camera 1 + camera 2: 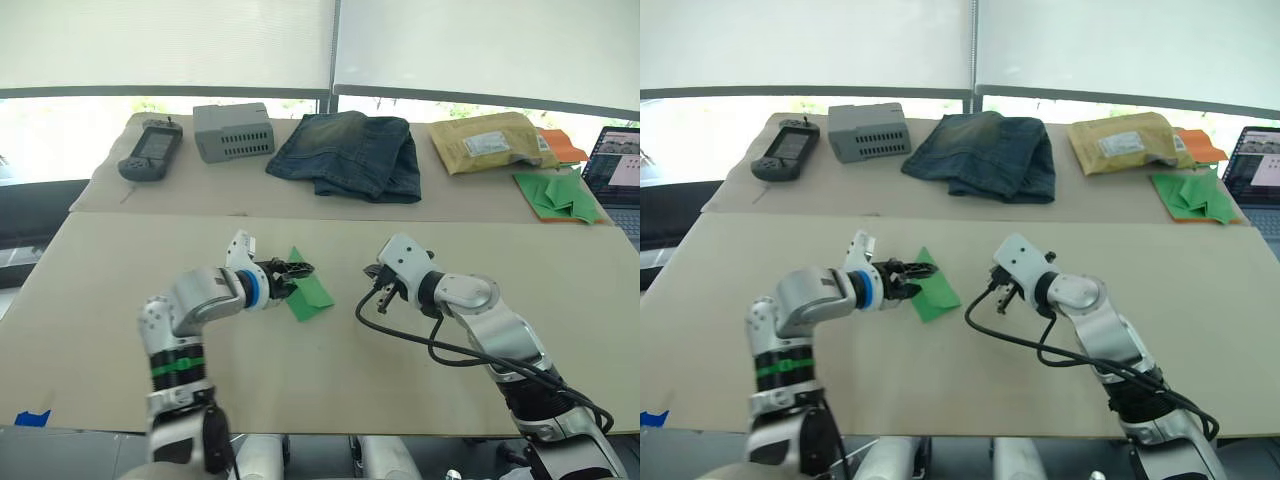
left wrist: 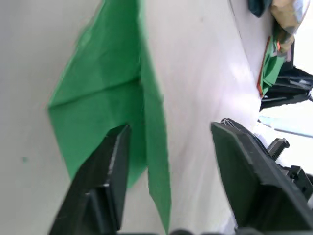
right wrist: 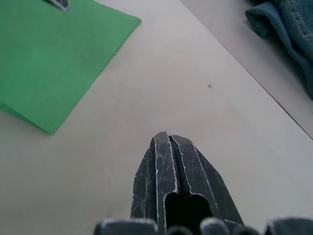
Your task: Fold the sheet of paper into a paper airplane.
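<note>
Beyond the jaws, along the far table [image 1: 180, 195], lay a handheld console [image 1: 151, 150], grey box [image 1: 233, 131], folded jeans [image 1: 352, 153], yellow mailer [image 1: 492, 141], green paper pile [image 1: 556, 195] and laptop [image 1: 616, 172].

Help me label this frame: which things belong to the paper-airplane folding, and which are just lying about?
In the job:
- sheet of paper, partly folded
- left end effector, open over it
- right end effector, shut, beside it

Lying about:
- jeans
- grey box
- handheld device
- yellow mailer
- pile of green and orange paper
- laptop
</note>
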